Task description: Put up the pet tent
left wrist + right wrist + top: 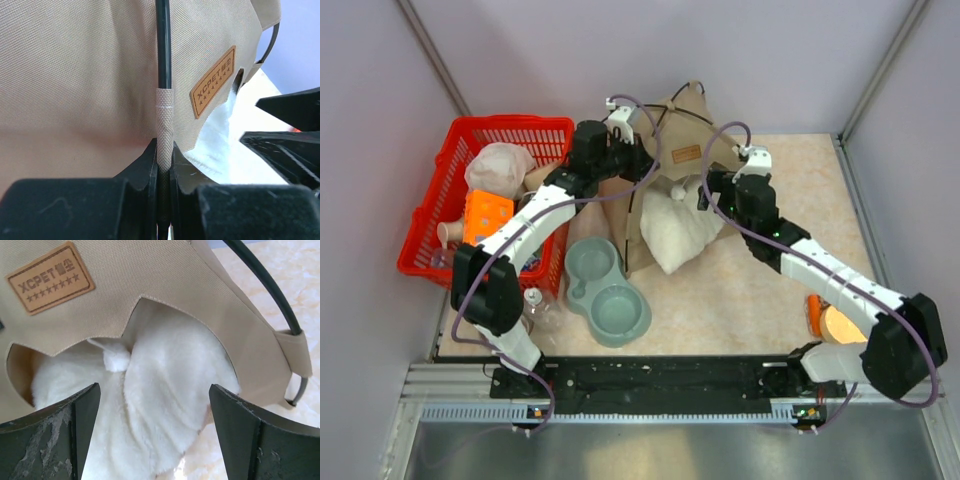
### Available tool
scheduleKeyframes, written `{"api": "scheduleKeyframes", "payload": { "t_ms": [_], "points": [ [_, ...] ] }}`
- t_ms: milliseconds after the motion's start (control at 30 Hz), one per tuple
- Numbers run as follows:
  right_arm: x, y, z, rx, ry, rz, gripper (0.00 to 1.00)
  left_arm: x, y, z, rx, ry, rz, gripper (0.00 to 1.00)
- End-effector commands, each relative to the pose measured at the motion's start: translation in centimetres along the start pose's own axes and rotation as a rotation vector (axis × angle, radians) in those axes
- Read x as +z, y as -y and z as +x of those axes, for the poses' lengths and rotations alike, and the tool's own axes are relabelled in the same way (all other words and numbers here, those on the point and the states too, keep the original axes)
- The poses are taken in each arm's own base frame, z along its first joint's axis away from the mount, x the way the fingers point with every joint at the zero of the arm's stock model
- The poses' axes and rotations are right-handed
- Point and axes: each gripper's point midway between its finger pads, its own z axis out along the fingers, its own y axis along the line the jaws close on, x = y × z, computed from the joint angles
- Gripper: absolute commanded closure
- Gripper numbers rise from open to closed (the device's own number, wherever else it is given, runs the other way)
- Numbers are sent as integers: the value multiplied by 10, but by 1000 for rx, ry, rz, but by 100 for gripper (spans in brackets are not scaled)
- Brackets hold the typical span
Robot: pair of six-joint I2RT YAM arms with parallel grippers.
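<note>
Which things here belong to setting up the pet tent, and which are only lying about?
Job: tan fabric pet tent; its thin black pole in the left gripper.
Lying about: red plastic basket; grey double bowl; fluffy white cushion.

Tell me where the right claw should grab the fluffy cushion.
Grip the cushion by its bulging fold spilling out of the pet tent doorway, coming straight from the front; it is soft, exposed and between the fingers of the open right claw.

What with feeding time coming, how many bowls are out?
2, joined in one feeder: far bowl beside the tent, near bowl toward the table edge. The basket may hide others.
</note>
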Motion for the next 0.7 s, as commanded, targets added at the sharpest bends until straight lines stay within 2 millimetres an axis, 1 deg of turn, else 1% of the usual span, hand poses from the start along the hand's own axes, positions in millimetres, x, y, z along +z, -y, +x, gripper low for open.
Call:
{"api": "scheduleKeyframes", "payload": {
  "t_ms": [0, 67, 133, 167, 200, 233, 267, 300, 367, 433, 500, 533, 600, 633, 667],
  "points": [
    [-28, 5, 20, 16, -104, 3, 11, 3, 14, 17, -53, -84, 58, 100],
    [-35, 11, 29, 21, -122, 8, 10, 4, 15, 18, -55, -88, 67, 100],
    [-39, 6, 40, 17, -142, -43, 10, 4, 16, 18, -59, -86, 72, 100],
    [-40, 0, 45, 16, -152, -88, 11, 4, 18, 17, -61, -85, 80, 100],
    [-41, -8, 53, 11, -165, -146, 16, 5, 18, 17, -69, -85, 85, 100],
    [-43, -13, 63, 11, -179, -188, 23, 6, 20, 16, -75, -82, 95, 100],
    [-43, -22, 67, 20, -172, -246, 29, 6, 23, 14, -88, -78, 107, 100],
    [-42, -28, 76, 27, -181, -285, 33, 7, 27, 13, -101, -74, 126, 100],
    [-38, -34, 94, 38, -204, -325, 44, 9, 35, 7, -144, -59, 168, 100],
    [-34, -42, 107, 51, -226, -366, 48, 11, 43, -2, -172, -41, 207, 100],
    [-26, -53, 112, 53, -225, -412, 51, 13, 47, -3, -206, -44, 227, 100],
    [-22, -59, 111, 56, -220, -428, 52, 13, 49, -8, -199, -22, 241, 100],
    [-10, -74, 113, 54, -213, -472, 53, 13, 49, -7, -205, -27, 238, 100],
    [-3, -80, 110, 59, -202, -487, 53, 13, 47, -5, -207, -30, 233, 100],
    [3, -91, 100, 70, -169, -518, 53, 13, 47, -3, -210, -36, 231, 100]
  ]
}}
